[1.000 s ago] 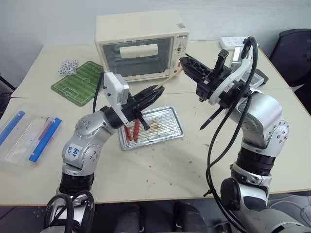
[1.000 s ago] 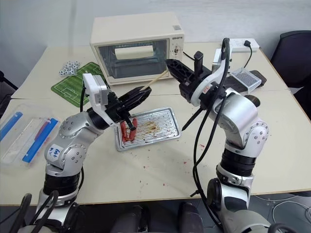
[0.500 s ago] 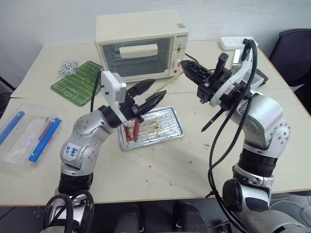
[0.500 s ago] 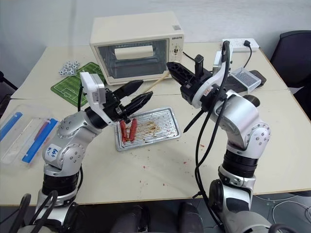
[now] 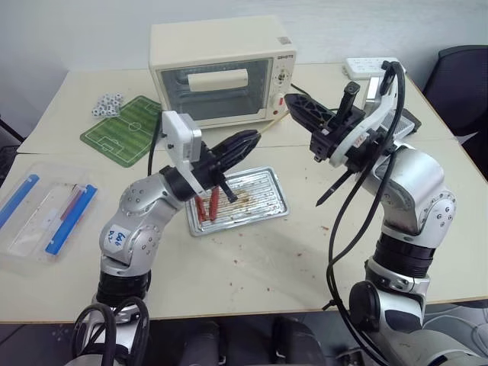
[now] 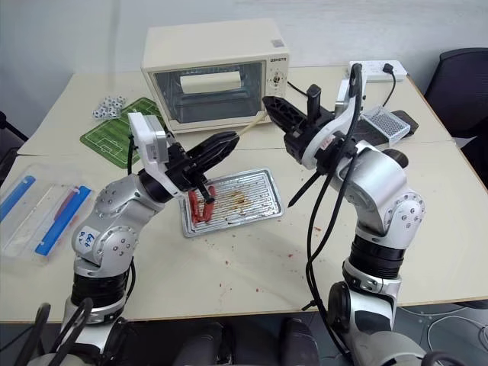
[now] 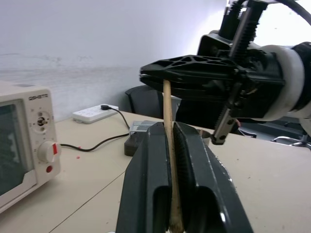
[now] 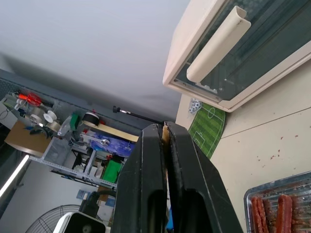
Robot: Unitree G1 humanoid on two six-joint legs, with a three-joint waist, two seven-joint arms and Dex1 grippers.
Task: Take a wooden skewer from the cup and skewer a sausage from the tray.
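While both grippers pinch one stick: you risk snapping it.
Wooden skewer [image 7: 168, 145]: bridges left gripper [image 5: 245, 142] and right gripper [image 5: 294, 105], both clamped on it.
Sausages [image 5: 207, 206]: lie in tray [image 5: 268, 200], below.
Risk: a loose grip drops it.

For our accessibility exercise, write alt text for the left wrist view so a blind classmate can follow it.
The left hand is shut on the wooden skewer, whose far end is clamped in the shut right hand above it. Behind them lie a beige table, the toaster oven and a white power strip.
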